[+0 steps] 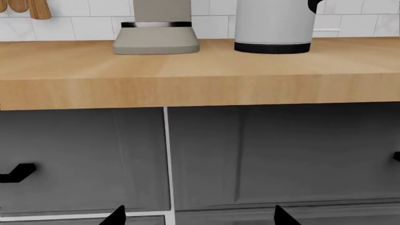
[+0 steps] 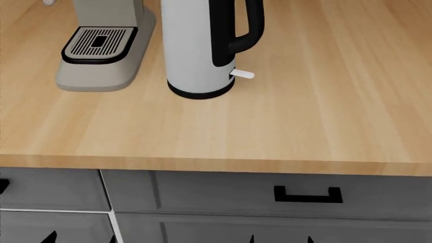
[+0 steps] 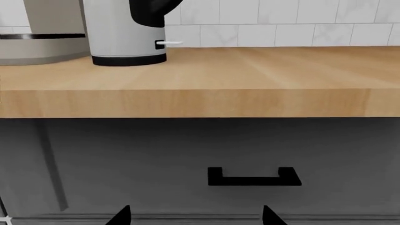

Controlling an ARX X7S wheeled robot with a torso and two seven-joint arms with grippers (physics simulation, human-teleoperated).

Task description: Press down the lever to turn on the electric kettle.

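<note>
The electric kettle (image 2: 196, 50) is white with a black loop handle and black base ring; it stands on the wooden counter (image 2: 324, 101). It also shows in the left wrist view (image 1: 273, 26) and in the right wrist view (image 3: 125, 33). The lever (image 2: 242, 75) is a small white tab sticking out near the kettle's base, under the handle; it also shows in the right wrist view (image 3: 168, 43). My left gripper (image 1: 198, 216) is open and empty, low in front of the grey cabinet fronts. My right gripper (image 3: 195, 216) is open and empty, below a drawer handle. Both are well below the counter top.
A beige espresso machine (image 2: 101, 50) with a slotted drip tray stands left of the kettle. Grey drawers with black handles (image 2: 307, 195) sit under the counter edge. A white tiled wall (image 3: 281, 23) backs the counter. Wooden utensils (image 1: 28, 7) hang at the far left.
</note>
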